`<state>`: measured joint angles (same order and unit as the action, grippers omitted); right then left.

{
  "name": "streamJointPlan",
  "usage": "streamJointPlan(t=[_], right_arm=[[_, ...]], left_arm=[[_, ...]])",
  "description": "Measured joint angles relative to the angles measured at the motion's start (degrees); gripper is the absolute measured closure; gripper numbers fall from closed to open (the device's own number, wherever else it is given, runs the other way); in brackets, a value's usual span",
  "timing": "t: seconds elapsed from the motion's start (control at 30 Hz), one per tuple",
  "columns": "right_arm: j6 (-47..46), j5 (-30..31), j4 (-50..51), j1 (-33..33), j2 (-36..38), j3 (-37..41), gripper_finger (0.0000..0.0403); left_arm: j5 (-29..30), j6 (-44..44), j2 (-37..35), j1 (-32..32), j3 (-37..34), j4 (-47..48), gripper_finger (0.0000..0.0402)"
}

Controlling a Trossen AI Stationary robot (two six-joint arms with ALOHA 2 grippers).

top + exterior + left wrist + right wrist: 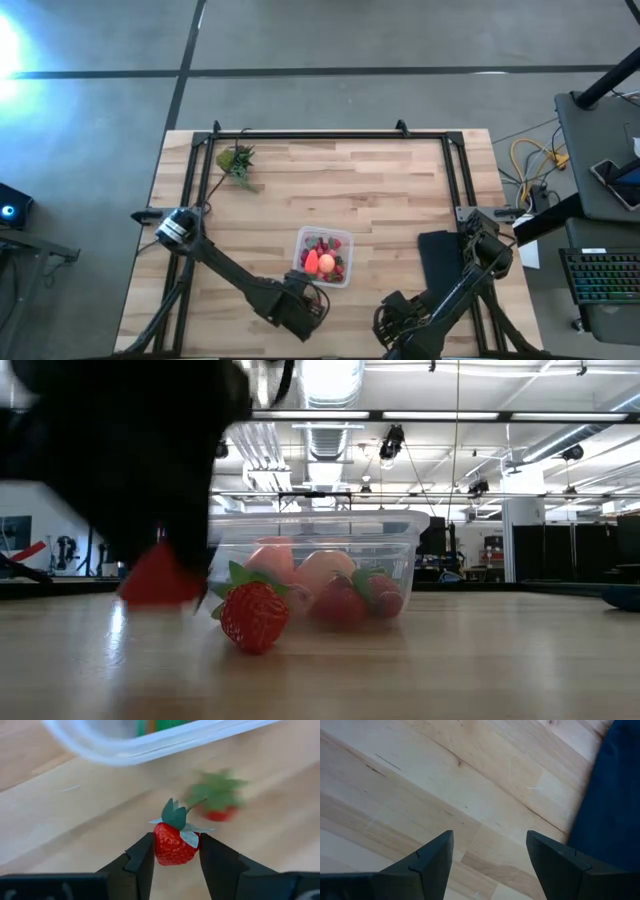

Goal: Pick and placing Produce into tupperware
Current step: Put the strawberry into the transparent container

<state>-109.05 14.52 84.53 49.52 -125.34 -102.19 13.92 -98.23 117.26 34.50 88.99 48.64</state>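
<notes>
One strawberry (173, 845) is clamped by its sides in the left gripper (175, 851) near the desk's (400, 190) front edge, beside the tupperware (340, 270) — small, light, soft-looking, so gentle pressure. Right gripper (490, 852) fingers stand apart.

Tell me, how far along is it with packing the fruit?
Mostly packed: the clear tub already holds several strawberries and a round orange fruit. The left gripper has its fingers shut on a strawberry beside the tub. Another berry lies on the table. The right gripper waits open.

Industrial lab; exposed ceiling ducts (330, 435)
</notes>
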Motion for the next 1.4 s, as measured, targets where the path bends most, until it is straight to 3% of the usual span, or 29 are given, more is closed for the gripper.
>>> streamJointPlan(t=[0.2, 0.4, 0.63, 0.87, 0.97, 1.03, 1.1, 1.27, 1.4], right_arm=[[0.04, -0.06, 0.0, 0.09, 0.0, 0.0, 0.0158], [0.02, -0.11, 0.02, 0.09, 0.0, 0.0, 0.0158], [0.06, -0.16, -0.01, 0.11, 0.0, 0.0, 0.0158], [-0.24, -1.55, -0.05, 0.48, 0.02, 0.17, 0.0158], [-0.27, -2.39, -0.17, 0.63, 0.02, 0.22, 0.0158], [0.02, -2.89, -0.27, 0.65, 0.02, 0.24, 0.0158], [0.03, -2.83, -0.27, 0.72, 0.02, 0.26, 0.0158], [-0.39, -2.67, -0.26, 0.72, 0.02, 0.9, 0.0158], [-0.37, -2.51, -0.13, 0.72, 0.02, 1.55, 0.0158]], left_arm=[[6.68, 4.49, -5.48, -0.68, 3.69, -0.12, 0.0279], [11.47, 18.21, -10.09, -5.28, 6.4, 1.3, 0.0279], [6.69, 37.81, -8.68, -13.64, 5.57, -0.81, 0.0253], [4.92, 39.13, -8.39, -15.03, 5.38, -0.77, 0.0188], [-0.33, 41.63, -9.33, -13.74, 5.53, -1.47, 0.0174], [-4.62, 37.72, -9.95, -11.83, 5.67, -2.01, 0.0172], [-5.05, 28.89, -10.15, -9.51, 5.39, -1.63, 0.0172], [1.53, 6.42, -8.28, -3.28, 5.14, -2.26, 0.0171], [2.23, -2.11, -5.92, -0.77, 4.67, -2.31, 0.0171]])
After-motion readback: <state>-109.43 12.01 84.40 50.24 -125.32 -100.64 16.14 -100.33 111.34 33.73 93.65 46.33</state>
